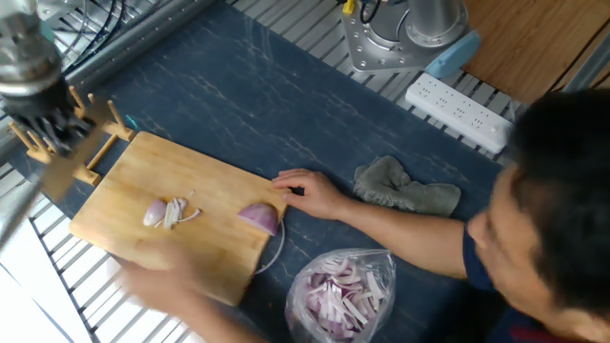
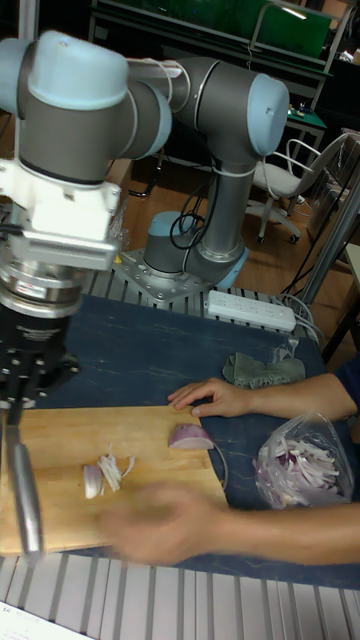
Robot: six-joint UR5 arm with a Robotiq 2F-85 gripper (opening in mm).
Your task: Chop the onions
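1. Gripper [image 2: 14, 400] of mine sits at the left end of the cutting board [image 1: 205, 186], clamped on a knife [image 2: 27, 495]; blade hangs down past the board's left edge, blurred in the fixed view.
2. Onions: small pale wedge, partly sliced [image 1: 167, 211], lies mid-board; purple half-dome [image 1: 260, 216] sits at the board's right edge. Both well apart from my blade.
3. Risk one: a person's hand [image 1: 310, 193] rests on the board's right edge, just beside the purple half. If I chop there, blade and fingers are too close.
4. Risk two: a second hand [image 2: 160, 522], motion-blurred, sweeps over the near side of the board, close to the pale slices. Any stroke from me now could meet it.
5. Risk three: that hand may shift the board, so my cut lands off target or on the knife rack [image 1: 43, 143] beside me.
6. Risk four: half-dome is rounded, may roll off toward the bag of onion strips [image 1: 338, 291] under a skewed cut.
7. Judgement: hold off till both hands clear.
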